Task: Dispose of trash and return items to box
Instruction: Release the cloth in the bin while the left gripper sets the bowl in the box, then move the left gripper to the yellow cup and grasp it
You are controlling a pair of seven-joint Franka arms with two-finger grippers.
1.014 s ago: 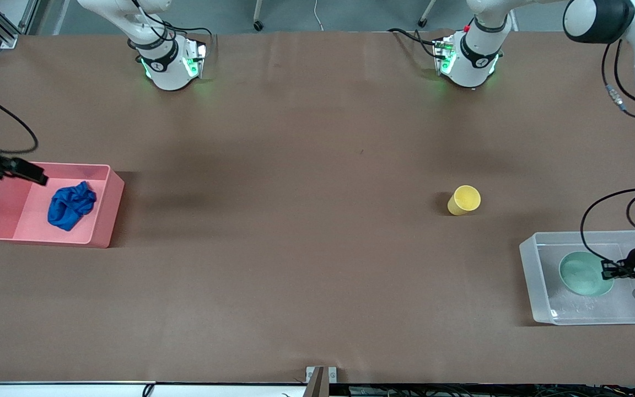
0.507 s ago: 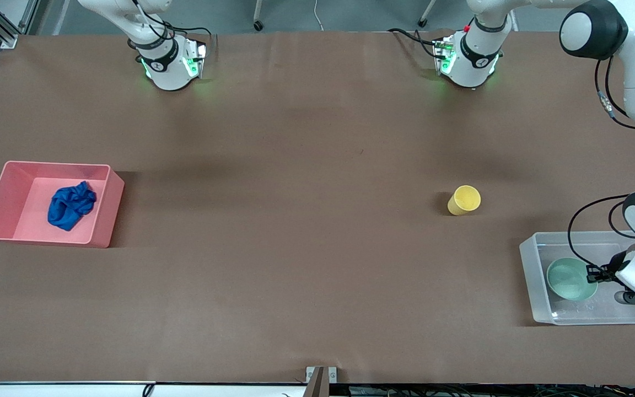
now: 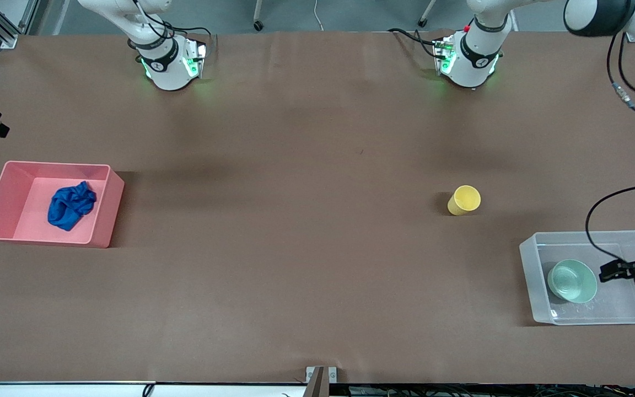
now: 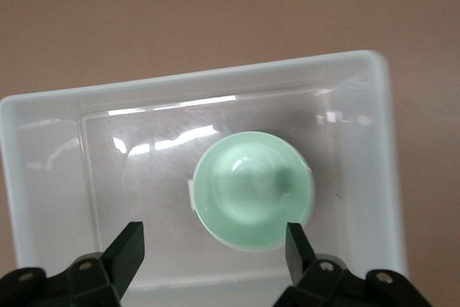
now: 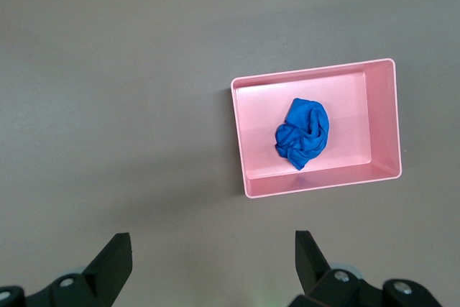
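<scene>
The mint-green bowl sits upright in the clear tub at the left arm's end of the table. It also shows in the left wrist view, inside the tub. My left gripper is open and empty over the tub beside the bowl, its fingertips apart in the left wrist view. The yellow cup lies on the table, farther from the front camera than the tub. The blue cloth wad lies in the pink bin. My right gripper is open and empty, high over the table beside the bin.
In the right wrist view the pink bin holds the blue cloth. Both arm bases stand along the table edge farthest from the front camera. The brown tabletop lies between the bin and the cup.
The left gripper let go of the bowl and drew back; the bowl now rests in the tub. The right arm moved off from over the pink bin toward the table's end.
</scene>
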